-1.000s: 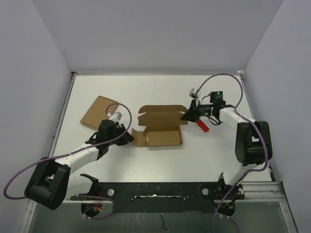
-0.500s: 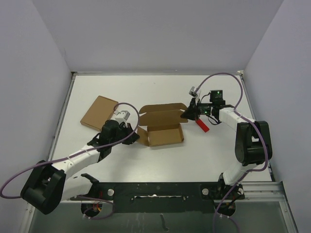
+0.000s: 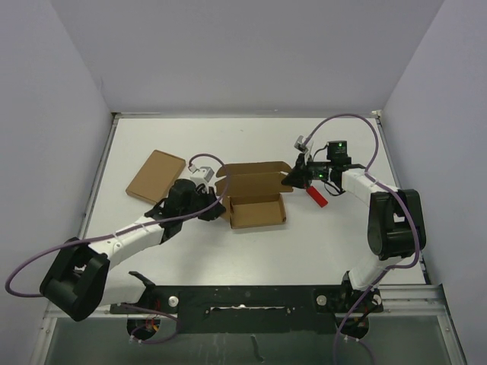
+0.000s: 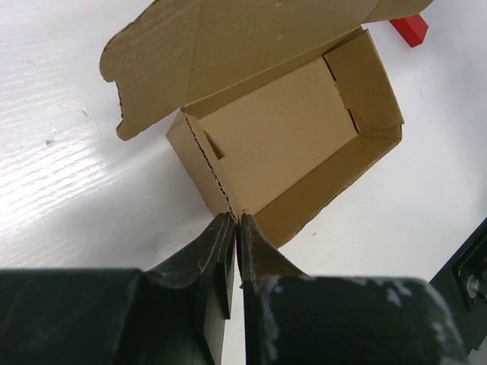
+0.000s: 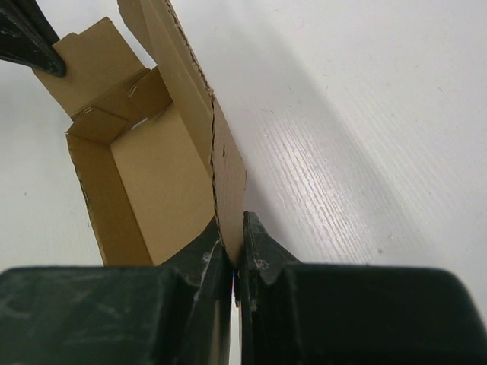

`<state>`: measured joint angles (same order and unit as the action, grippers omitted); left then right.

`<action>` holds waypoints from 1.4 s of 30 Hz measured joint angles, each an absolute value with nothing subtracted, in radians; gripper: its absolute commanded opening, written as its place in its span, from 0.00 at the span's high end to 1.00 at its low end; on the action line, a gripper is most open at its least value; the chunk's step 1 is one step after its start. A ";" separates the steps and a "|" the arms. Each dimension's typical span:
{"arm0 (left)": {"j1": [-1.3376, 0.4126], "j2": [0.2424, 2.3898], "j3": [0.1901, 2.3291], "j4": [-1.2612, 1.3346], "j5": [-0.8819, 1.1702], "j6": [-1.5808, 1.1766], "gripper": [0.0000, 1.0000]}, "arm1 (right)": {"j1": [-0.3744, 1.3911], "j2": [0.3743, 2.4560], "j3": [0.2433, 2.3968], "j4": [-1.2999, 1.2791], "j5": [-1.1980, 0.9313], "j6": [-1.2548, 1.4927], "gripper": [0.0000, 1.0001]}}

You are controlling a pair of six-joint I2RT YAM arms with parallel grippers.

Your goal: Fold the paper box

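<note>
**Lid poised above open carton**

The paper box sits mid-table. My right gripper is clamped on the edge of the lid at the box's 2 o'clock. My left gripper, fingers together, presses its 9 o'clock corner. Best swing the lid toward 6 o'clock about its hinge, with my left bracing against sliding.

The paper box sits open on the white table as a shallow tray, its lid flap raised at the far side and only its right end flap folded inward. The left gripper meets the tray's nearest corner with its jaws all but together (whether cardboard is pinched between them is unclear). A red block lies beyond the far right end.
</note>
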<state>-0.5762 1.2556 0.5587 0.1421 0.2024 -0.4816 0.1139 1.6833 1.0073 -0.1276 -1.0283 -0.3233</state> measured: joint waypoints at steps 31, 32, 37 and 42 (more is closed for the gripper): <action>-0.390 1.436 0.434 0.575 0.540 -0.752 0.36 | 0.125 1.698 1.007 -0.128 -1.040 -0.316 1.00; -0.381 1.447 0.422 0.610 0.555 -0.771 0.34 | 0.125 1.698 1.007 -0.128 -1.041 -0.316 1.00; -0.358 1.491 0.381 0.741 0.595 -0.850 0.29 | 0.125 1.698 1.007 -0.128 -1.042 -0.316 1.00; -0.352 1.534 0.349 0.886 0.633 -0.917 0.28 | 0.125 1.698 1.007 -0.129 -1.044 -0.317 1.00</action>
